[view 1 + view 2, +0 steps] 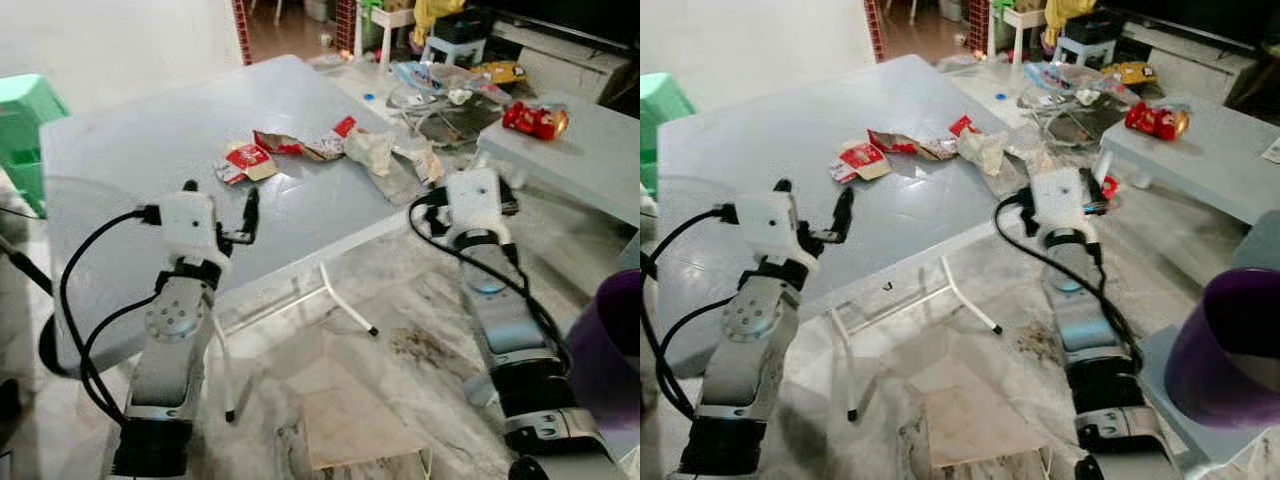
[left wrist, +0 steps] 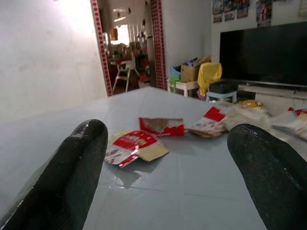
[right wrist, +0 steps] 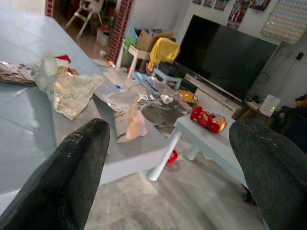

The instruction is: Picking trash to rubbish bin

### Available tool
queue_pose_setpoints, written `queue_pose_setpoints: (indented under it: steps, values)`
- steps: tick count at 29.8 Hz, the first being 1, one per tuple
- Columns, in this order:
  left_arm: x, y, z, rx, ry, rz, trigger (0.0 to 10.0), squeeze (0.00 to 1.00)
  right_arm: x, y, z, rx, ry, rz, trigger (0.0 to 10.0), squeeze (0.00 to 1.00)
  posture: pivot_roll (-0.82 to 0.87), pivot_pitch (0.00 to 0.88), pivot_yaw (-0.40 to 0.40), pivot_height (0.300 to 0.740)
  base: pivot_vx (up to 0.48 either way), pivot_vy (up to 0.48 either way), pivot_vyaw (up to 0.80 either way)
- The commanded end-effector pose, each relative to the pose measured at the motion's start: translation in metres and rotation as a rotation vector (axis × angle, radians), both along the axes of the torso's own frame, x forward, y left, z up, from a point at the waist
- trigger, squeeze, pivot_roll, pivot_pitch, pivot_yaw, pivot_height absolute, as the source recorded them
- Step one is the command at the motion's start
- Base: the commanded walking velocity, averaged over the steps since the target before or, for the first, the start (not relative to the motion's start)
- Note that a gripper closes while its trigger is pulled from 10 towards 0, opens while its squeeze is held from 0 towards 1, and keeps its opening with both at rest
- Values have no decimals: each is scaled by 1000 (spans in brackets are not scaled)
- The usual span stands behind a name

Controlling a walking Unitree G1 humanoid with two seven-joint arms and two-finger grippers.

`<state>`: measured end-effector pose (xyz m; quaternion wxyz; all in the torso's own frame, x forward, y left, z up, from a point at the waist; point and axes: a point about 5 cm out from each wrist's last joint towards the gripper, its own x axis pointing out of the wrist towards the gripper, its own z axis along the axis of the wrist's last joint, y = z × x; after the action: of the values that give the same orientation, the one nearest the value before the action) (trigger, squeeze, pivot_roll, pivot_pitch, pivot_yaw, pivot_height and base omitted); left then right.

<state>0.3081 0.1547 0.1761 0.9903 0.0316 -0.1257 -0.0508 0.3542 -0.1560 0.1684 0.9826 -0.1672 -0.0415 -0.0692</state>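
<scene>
Trash lies on the grey folding table (image 1: 150, 140): a red-and-white wrapper (image 1: 246, 161), a torn red wrapper (image 1: 285, 145), crumpled paper (image 1: 369, 150) and clear plastic wrappers (image 1: 420, 165) at the table's right corner. My left gripper (image 1: 220, 202) is open, hovering well above the table's near part, with the red-and-white wrapper (image 2: 136, 146) a short way ahead of its fingers. My right gripper (image 3: 172, 132) is open too, just off the table's right corner beside the plastic wrappers (image 3: 129, 122). The purple rubbish bin (image 1: 1230, 340) stands at my near right.
A low grey table (image 1: 590, 160) with a red packet (image 1: 535, 120) stands to the right. Clutter (image 1: 450, 85) lies on the floor beyond the folding table. A green stool (image 1: 25, 120) is at far left. The folding table's white legs (image 1: 345, 305) are below.
</scene>
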Motion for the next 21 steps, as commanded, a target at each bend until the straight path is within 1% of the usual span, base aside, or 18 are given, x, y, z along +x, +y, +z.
queue_pose_setpoints:
  steps: [1, 21]
  values:
    - [0, 5, 2, 2, -8, 7, 10000, 0, 0, 11, -2, 10, 12, 30, 10000, 0, 50, 55, 28, 740, 307, 0, 0]
    - [-3, 4, -4, 7, 14, 8, 10000, 0, -1, 18, -6, 29, 38, 82, 10000, 0, 51, 59, 26, 740, 298, 0, 0]
